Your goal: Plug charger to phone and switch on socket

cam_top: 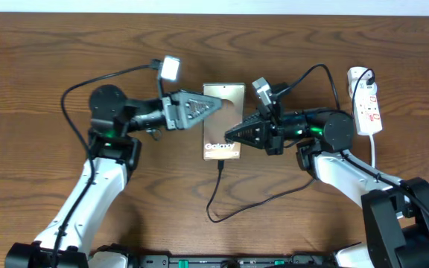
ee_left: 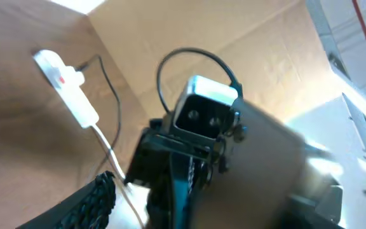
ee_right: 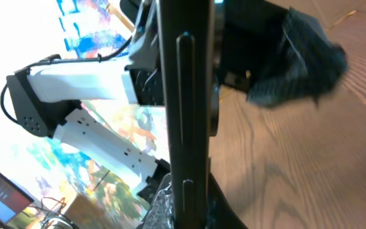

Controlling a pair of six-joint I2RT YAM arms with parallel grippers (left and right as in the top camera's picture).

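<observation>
The phone (cam_top: 223, 112) is held up above mid-table, brownish screen up with white "Galaxy" text. The black charger cable (cam_top: 216, 195) meets the phone's near edge and loops off to the right. My right gripper (cam_top: 231, 136) is shut on the phone's right side; the right wrist view shows the phone's dark edge (ee_right: 184, 108) clamped between its jaws (ee_right: 184, 213). My left gripper (cam_top: 218, 105) reaches over the phone's far left part. In the left wrist view one finger (ee_left: 91, 200) stands well apart from the phone (ee_left: 278, 165). The socket strip (cam_top: 367, 100) lies at the far right and also shows in the left wrist view (ee_left: 65, 86).
A thick white cord (cam_top: 375, 152) runs from the strip toward the right arm's base. A black lead (cam_top: 315, 73) arcs above the right arm. The right wrist's camera (ee_left: 203, 114) fills the middle of the left wrist view.
</observation>
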